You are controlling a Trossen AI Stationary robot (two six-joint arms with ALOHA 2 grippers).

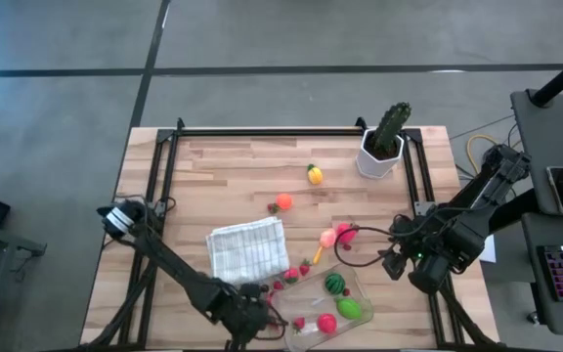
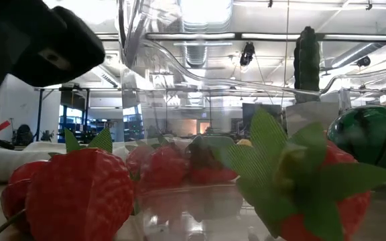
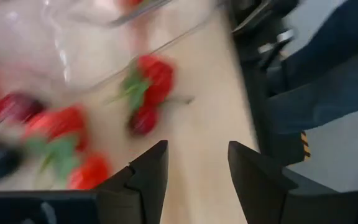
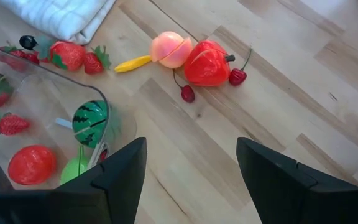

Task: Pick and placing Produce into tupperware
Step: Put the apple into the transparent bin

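Observation:
The clear tupperware (image 1: 360,291) lies near the table's front edge. In it are a toy watermelon (image 1: 334,284), a green fruit (image 1: 349,309), a red fruit (image 1: 326,323) and small strawberries (image 4: 8,123). More produce lies on the wood: strawberries (image 1: 292,275), a pink peach (image 1: 327,238), a red fruit (image 4: 207,63), cherries (image 4: 188,93), an orange fruit (image 1: 282,202) and a yellow pepper (image 1: 314,174). My left gripper (image 3: 197,171) stands open at the container's left end, just short of a strawberry (image 3: 151,74) and a dark cherry (image 3: 143,119). My right gripper (image 4: 191,180) hangs open right of the container.
A folded white checked cloth (image 1: 247,246) lies left of the produce. A cactus in a white pot (image 1: 384,145) stands at the far right. Black frame rails (image 1: 164,176) run along the table's sides and back. Bare wood lies in the far left part.

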